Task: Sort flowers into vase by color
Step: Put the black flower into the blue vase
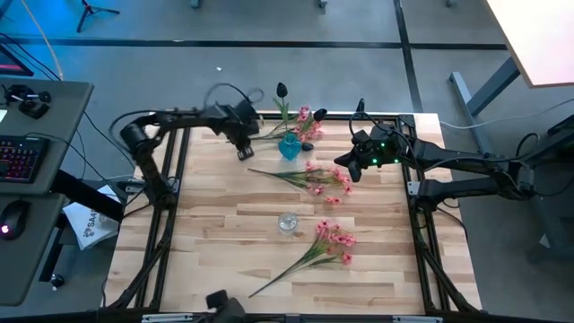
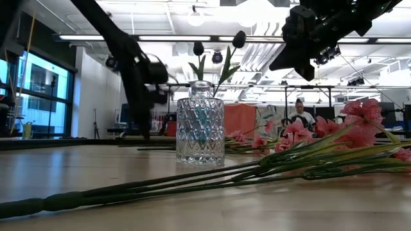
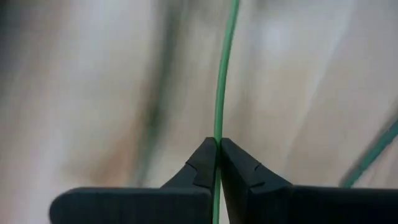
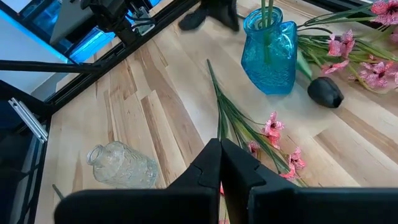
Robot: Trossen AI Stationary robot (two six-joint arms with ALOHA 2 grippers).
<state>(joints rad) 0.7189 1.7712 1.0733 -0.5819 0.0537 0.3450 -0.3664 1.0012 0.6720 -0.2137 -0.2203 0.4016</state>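
Note:
A blue vase (image 1: 289, 146) at the far middle holds two black buds (image 1: 282, 90) on green stems. A third black bud (image 4: 324, 92) lies beside it. A pink spray (image 1: 305, 119) lies behind the blue vase, its stem running toward my left gripper (image 1: 244, 150), which is shut on a thin green stem. A second pink spray (image 1: 314, 178) lies mid-table under my right gripper (image 1: 344, 162), which is shut, empty and raised. A third pink spray (image 1: 327, 242) lies nearer. A clear glass vase (image 1: 287, 222) stands empty. My left gripper pinches a thin green stem (image 3: 218, 127) between its two fingertips (image 3: 205, 155). The stem runs straight on from the fingers, along them. In the high view it appears to be the stem of the third black bud beside the blue vase, which rests on the table.
The table has a dark frame rail (image 1: 175, 170) along its left and right sides. In the low view the near spray's long stems (image 2: 192, 179) lie across the foreground in front of the clear vase (image 2: 200, 125). A person (image 2: 299, 112) sits far back in the room.

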